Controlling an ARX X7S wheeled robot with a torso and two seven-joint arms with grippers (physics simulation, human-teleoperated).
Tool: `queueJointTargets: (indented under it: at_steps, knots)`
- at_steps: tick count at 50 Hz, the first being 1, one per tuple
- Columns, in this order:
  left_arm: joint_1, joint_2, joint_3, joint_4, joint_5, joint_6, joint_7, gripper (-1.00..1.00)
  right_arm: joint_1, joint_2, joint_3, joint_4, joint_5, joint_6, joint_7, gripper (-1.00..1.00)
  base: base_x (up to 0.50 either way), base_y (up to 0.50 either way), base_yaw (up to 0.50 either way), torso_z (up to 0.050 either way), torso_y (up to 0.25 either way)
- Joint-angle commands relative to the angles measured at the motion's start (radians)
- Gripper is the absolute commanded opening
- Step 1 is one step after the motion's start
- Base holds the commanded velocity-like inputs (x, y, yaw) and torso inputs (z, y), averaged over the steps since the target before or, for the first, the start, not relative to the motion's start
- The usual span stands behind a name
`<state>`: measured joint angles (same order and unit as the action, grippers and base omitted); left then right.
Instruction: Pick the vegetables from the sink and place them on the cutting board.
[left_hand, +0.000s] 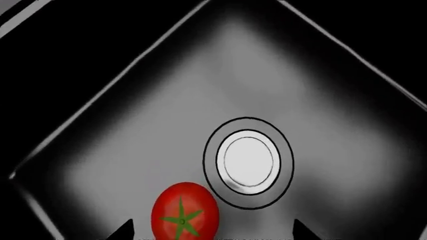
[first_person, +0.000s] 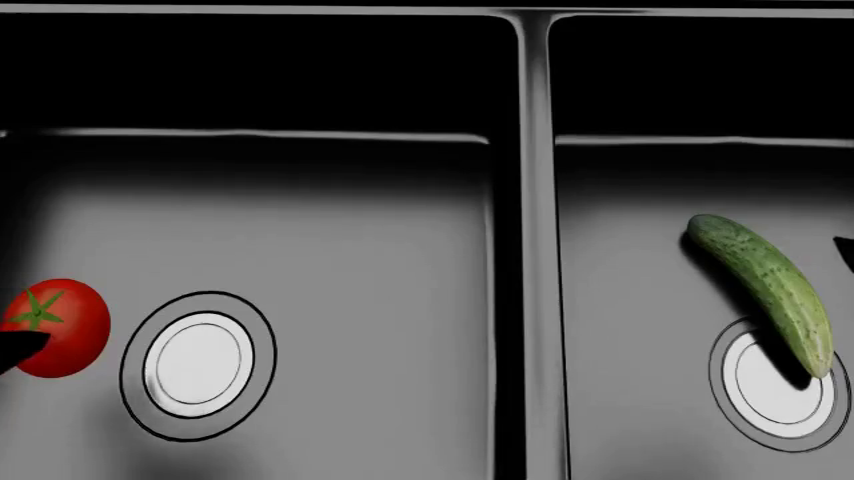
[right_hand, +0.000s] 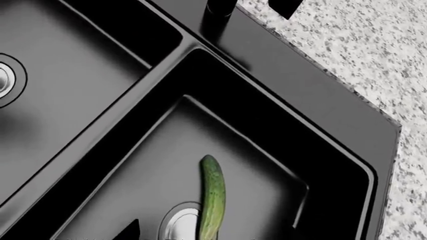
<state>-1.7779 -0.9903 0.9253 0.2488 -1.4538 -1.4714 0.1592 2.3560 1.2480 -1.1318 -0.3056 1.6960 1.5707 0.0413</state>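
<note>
The red tomato (first_person: 56, 325) with a green stem lies in the left basin of the black sink (first_person: 534, 250), beside its silver drain (first_person: 198, 364). My left gripper (left_hand: 213, 233) is open well above the basin floor, and the tomato (left_hand: 185, 212) lies below its fingers, nearer one of them. The green cucumber (first_person: 767, 290) lies in the right basin with one end over that drain (first_person: 781, 385). My right gripper (right_hand: 215, 233) is open above the cucumber (right_hand: 212, 197), one finger on each side. The cutting board is out of view.
The central divider separates the two basins. A black faucet base (right_hand: 219, 12) stands on the sink's rim, next to the speckled granite counter (right_hand: 347, 55). The dark basin walls rise steeply around both grippers.
</note>
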Motion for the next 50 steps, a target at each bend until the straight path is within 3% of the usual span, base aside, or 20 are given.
queueJointTargets:
  at_steps: [1,14,50]
  knots:
    - [0.000,0.004,0.038,-0.002,0.047,0.017,0.030,1.00,0.000,0.005,0.000,0.000,0.016,0.000,0.014,1.00,0.00,0.00,0.00,0.000,0.000]
    - [0.011,0.017,0.091,-0.015,0.137,0.059,0.075,1.00,0.000,-0.016,0.004,0.021,0.062,0.000,0.057,1.00,0.00,0.00,0.00,0.000,0.000]
    - [0.085,0.044,0.177,-0.011,0.211,0.122,0.086,1.00,0.000,-0.010,0.012,0.026,0.107,0.000,0.091,1.00,0.00,0.00,0.00,0.000,0.000]
